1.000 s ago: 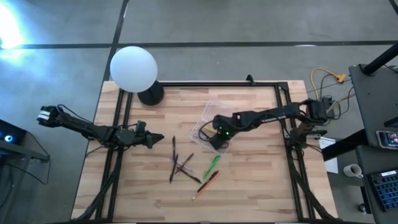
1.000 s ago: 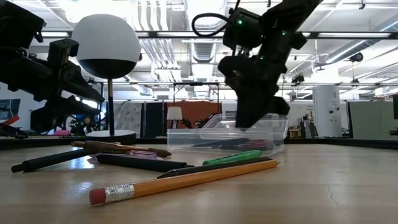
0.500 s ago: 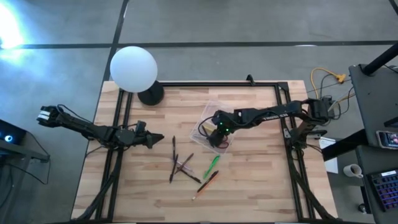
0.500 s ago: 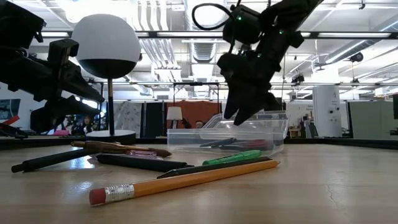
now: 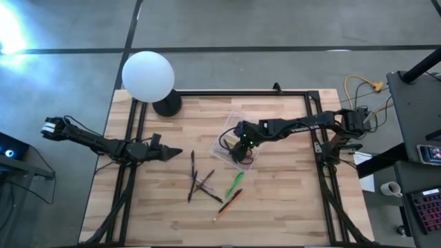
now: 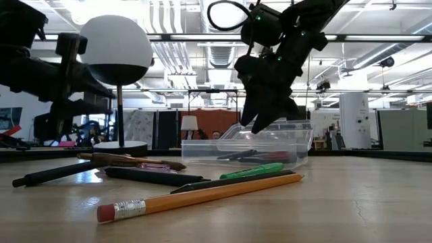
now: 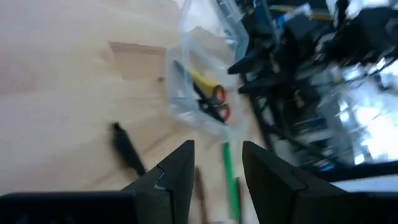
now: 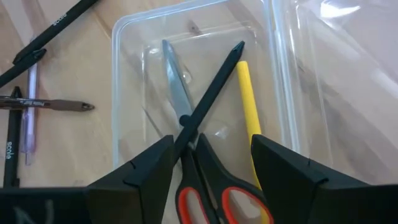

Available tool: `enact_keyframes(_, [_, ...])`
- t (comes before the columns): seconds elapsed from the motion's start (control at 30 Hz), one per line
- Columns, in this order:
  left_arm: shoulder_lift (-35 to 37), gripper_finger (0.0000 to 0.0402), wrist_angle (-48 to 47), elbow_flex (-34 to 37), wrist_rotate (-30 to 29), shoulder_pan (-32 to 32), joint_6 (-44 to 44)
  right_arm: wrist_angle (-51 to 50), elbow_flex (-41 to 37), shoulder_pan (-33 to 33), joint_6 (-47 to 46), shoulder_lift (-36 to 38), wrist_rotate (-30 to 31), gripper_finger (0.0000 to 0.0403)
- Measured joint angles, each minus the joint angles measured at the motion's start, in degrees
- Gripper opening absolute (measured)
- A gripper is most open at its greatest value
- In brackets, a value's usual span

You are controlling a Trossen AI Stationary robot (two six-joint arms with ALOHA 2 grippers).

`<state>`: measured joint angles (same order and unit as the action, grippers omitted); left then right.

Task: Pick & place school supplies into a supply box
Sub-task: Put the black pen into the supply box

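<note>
Supply box (image 8: 199, 74), clear plastic, sits right of centre on the wooden desk (image 5: 275, 200), its open lid lying alongside. Inside: red-handled scissors (image 8: 186, 155), a yellow stick (image 8: 249, 112) and a dark pen (image 8: 211, 93) laid across the scissor blades. Right gripper (image 6: 266, 121) hangs directly over the box, fingers spread apart, nothing between them; the wrist view looks straight down into the box past both fingers. Loose supplies lie on the desk near the box on its left-arm side: green marker (image 5: 236, 182) nearest, orange-red pencil (image 5: 227, 204) just beyond it with a dark pen touching alongside, then a tangle of thin dark pens (image 5: 200, 182) crossing one another, a pale violet one among them. In the low view the pencil with its pink eraser lies foremost, the marker and dark pens between it and the box. White globe lamp (image 5: 148, 76) on a black base stands at the desk's far left corner, well apart from the box. Left gripper (image 5: 173, 151) hovers above the desk's left part, fingers parted and empty, pointing towards the pens. Black frame rails run along the desk edges.
</note>
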<state>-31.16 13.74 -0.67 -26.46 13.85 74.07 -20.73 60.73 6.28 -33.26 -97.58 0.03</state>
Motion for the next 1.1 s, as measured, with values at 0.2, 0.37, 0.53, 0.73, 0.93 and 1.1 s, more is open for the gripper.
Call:
enact_keyframes(0.2, [-0.04,0.012,0.67,0.0,0.66,0.02,2.17,0.01,0.0,0.04,0.09,0.0,0.22,0.0206])
enact_keyframes(0.37, [-0.04,0.012,0.65,0.0,0.63,-0.09,5.34,0.02,0.0,0.07,0.91,0.0,1.57,0.0206])
enact_keyframes(0.53, [-1.04,0.0119,-1.72,-2.5,0.07,0.03,6.55,0.01,0.0,0.51,2.99,0.0,1.68,0.0206])
enact_keyframes(0.73, [-10.65,0.0094,-34.31,-19.43,0.05,-0.02,10.88,0.02,0.0,1.73,3.48,0.0,1.68,0.0206])
enact_keyframes(0.93, [-29.01,0.009,-49.15,-34.91,1.14,-0.02,11.67,0.0,0.0,2.79,3.48,0.0,1.68,0.0206])
enact_keyframes(1.1, [-44.06,0.013,-49.17,-42.42,4.21,-0.38,15.03,-0.02,0.0,3.54,3.5,0.0,1.68,0.0206])
